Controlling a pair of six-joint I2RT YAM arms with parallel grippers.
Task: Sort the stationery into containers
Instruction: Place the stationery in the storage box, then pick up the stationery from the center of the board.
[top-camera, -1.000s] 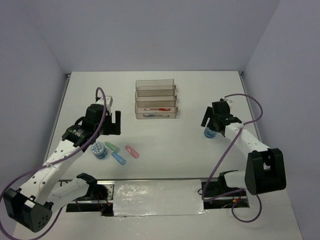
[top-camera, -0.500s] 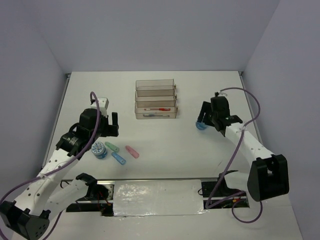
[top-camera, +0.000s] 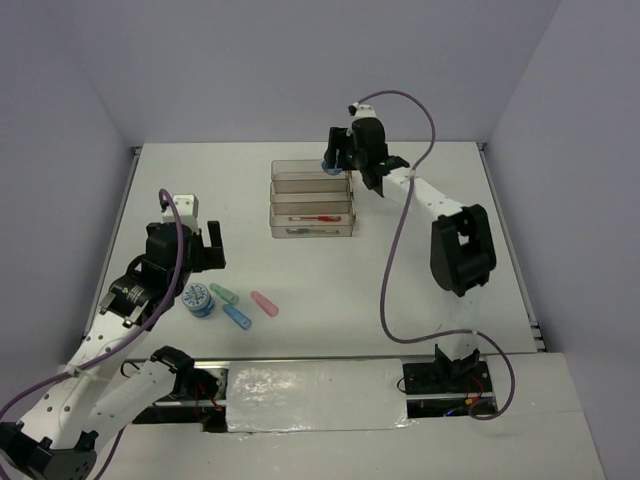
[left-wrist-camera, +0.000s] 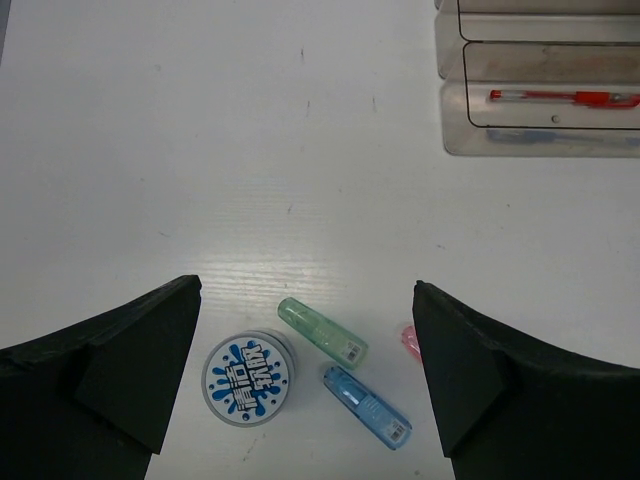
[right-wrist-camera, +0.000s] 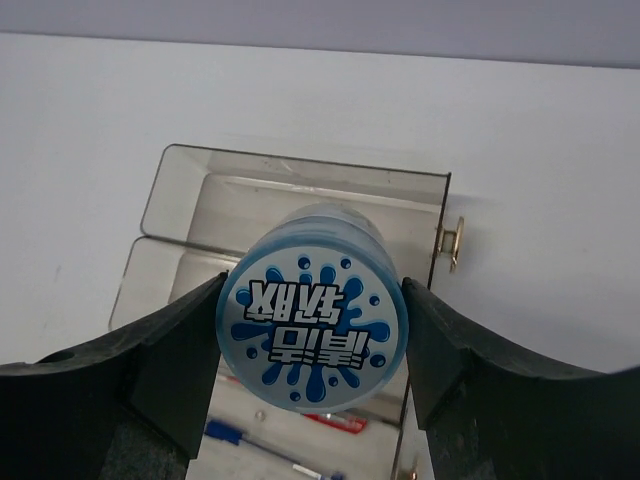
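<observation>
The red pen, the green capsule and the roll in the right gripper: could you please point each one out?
red pen (left-wrist-camera: 560, 97), left wrist view, middle of its barrel.
green capsule (left-wrist-camera: 322, 331), left wrist view, middle of its body.
blue roll (right-wrist-camera: 312, 335), right wrist view, centre of its printed face.

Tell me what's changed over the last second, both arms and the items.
The right gripper, shut on a blue roll, carried it from the right side of the table up and across to above the far tray. The left gripper, open and empty, shifted slightly left. Unmoved: the second roll, green capsule, blue capsule, pink capsule, and the red pen in its tray.
</observation>
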